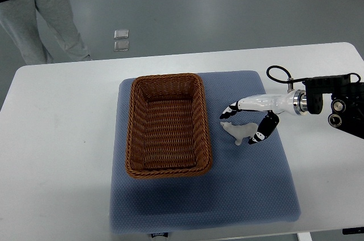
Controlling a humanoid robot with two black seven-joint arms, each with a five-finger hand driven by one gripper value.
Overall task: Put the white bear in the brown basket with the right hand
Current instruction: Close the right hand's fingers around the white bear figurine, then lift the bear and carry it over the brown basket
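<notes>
A small white bear (237, 133) lies on the blue-grey mat (250, 190), just right of the brown wicker basket (132, 138). The basket is rectangular and holds nothing. My right hand (245, 123) reaches in from the right edge and hovers over the bear. Its white-and-black fingers (230, 110) are spread, one group above the bear's far side and the thumb at its near right side. They are not closed around the bear. The left arm does not show.
The mat lies on a white table (57, 138). A person's grey trouser legs (40, 13) stand beyond the table's far left corner. Two small square plates (120, 40) lie on the floor behind the table.
</notes>
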